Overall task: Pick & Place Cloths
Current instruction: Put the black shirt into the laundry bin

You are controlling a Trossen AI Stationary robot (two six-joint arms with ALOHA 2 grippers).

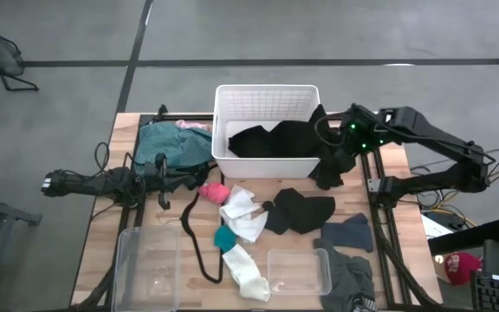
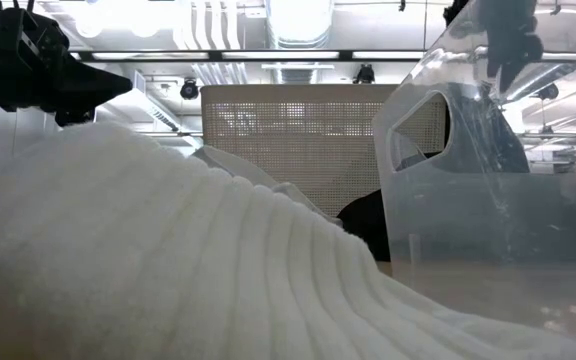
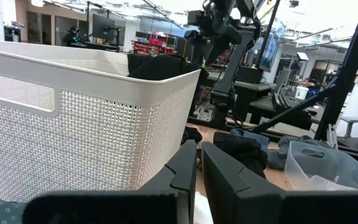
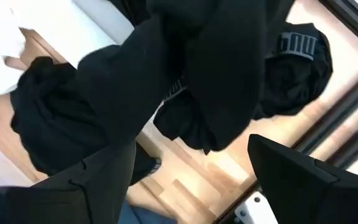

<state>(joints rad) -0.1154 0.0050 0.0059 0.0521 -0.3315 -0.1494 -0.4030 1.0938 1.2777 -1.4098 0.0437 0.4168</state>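
Release was the step in hand, by the look of it: the right hand (image 1: 346, 130) hung over the right rim of the white basket (image 1: 267, 102), its fingers spread wide, and a black garment (image 1: 327, 165) draped from that rim down the basket's outer right side toward the surface (image 1: 388, 169). In the right wrist view the black cloth filled the space ahead of the parted fingers, with no pinch on it that I could see. Part of the black fabric (image 1: 271, 139) already lay inside the basket, so the drop seemed only half good. The next move probably called for tucking the hanging part over the rim, or for going to another piece in front of the basket.

The left hand (image 1: 161, 178) waited raised at the basket's left front corner, fingers pressed together and holding nothing.

Most cloths remained outside the basket. A teal garment (image 1: 170, 143) lay bunched against its left wall, with a pink bit (image 1: 213, 191) just in front of that corner. White socks (image 1: 243, 212) lay in front of the basket, beside a small teal bit (image 1: 223, 237), and a further sock (image 1: 248, 273) lay farther forward still. A black piece (image 1: 297, 211) sat in front of the basket's right half, with dark grey pieces (image 1: 349, 232) beyond it. All looked limp and crumpled, soft enough to snag on the rim.
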